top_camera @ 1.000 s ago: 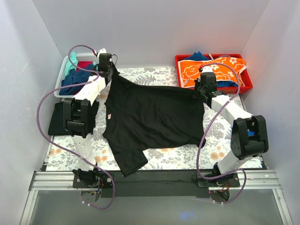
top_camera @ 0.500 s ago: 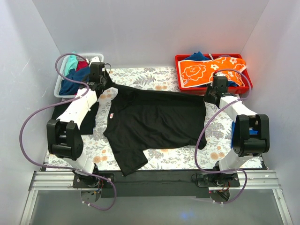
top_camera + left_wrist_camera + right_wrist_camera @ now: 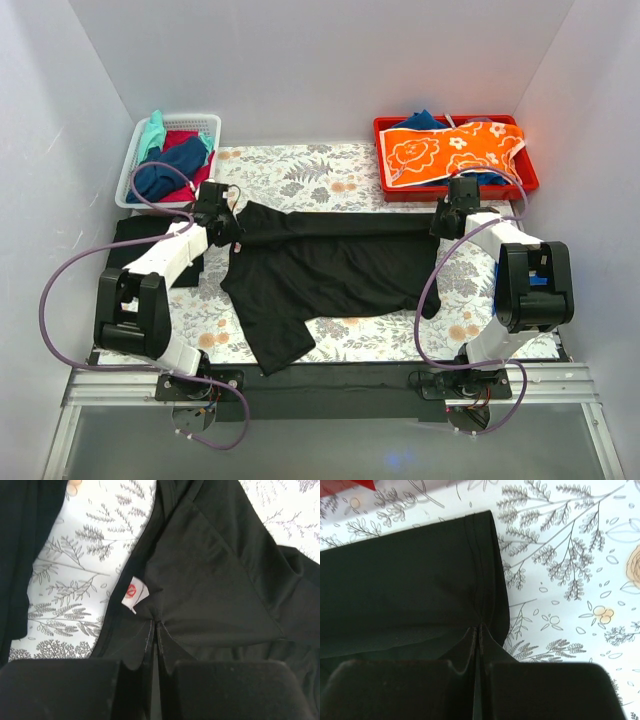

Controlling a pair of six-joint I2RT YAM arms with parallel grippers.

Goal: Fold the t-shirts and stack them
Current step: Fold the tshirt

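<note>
Lying limp and matte across the fern-printed counter [image 3: 330, 170], the black t-shirt [image 3: 330, 275] shows its far edge doubled into a long straight fold. At the fold's ends, the left tool [image 3: 155, 634] and right tool [image 3: 477, 632] are each clamped tight on cloth. Behind, a white mesh basket [image 3: 127, 178] and a red tray [image 3: 381, 150] hold other garments.

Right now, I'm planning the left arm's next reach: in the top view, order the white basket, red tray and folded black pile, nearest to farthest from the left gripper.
From the left gripper:
1. Folded black pile, to its left, and white basket, behind-left: too close to call.
2. Red tray, far right rear: clearly farthest.
</note>
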